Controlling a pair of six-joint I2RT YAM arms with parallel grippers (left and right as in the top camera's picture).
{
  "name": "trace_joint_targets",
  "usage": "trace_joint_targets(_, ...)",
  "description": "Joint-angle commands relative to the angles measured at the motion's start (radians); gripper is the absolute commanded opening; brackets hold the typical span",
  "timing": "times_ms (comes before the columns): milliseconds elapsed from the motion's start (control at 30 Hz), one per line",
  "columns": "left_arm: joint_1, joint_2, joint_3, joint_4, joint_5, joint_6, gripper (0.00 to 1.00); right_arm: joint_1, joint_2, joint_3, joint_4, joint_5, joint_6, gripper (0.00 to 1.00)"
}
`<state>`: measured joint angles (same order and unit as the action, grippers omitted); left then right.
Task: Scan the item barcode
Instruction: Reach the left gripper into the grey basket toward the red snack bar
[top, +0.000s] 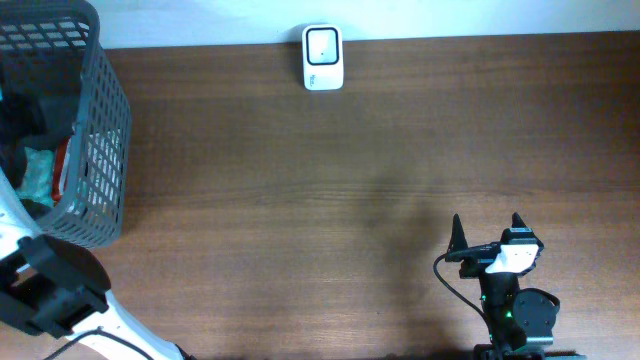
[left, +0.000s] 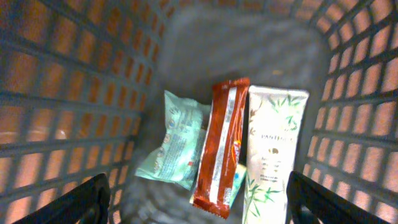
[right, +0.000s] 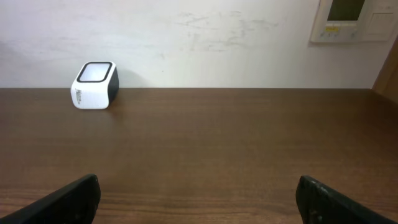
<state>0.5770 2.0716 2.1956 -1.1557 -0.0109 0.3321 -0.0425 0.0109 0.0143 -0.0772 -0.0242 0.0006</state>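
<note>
Left gripper (left: 197, 180) and right gripper (right: 198, 180) are held wide open, empty; red packet (left: 221, 143) could be grabbed together with tube (left: 273, 143) touching at 3 o'clock.

Baskets: one grey mesh basket (top: 105, 130).
Goods inside it: three in plain sight, namely one mint-green packet (left: 177, 146), one red wrapper (left: 221, 146) and one white tube (left: 270, 149). A yellow edge (left: 240, 174) underneath may be a fourth; I can't tell.
Scanners: one white scanner (top: 322, 57).
Grippers: two, the left gripper (left: 199, 190) and the right gripper (top: 487, 222).
Wall panels: one wall panel (right: 351, 18).
</note>
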Motion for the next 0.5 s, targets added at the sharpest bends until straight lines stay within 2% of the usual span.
trace_joint_targets(0, -0.003, 0.043, -0.022, 0.007, -0.011, 0.029, 0.84, -0.004, -0.008, -0.009, -0.002, 0.009, 0.008, 0.99)
trace_joint_targets(267, -0.074, 0.116, -0.023, 0.021, -0.013, 0.048, 0.84, -0.004, -0.008, -0.009, -0.002, 0.009, 0.008, 0.99)
trace_joint_targets(367, -0.085, 0.157, -0.023, 0.018, -0.097, 0.047, 0.77, -0.004, -0.008, -0.009, -0.002, 0.009, 0.008, 0.99)
trace_joint_targets(467, -0.082, 0.186, -0.023, 0.014, -0.129, 0.043, 0.76, -0.004, -0.008, -0.009, -0.002, 0.009, 0.008, 0.99)
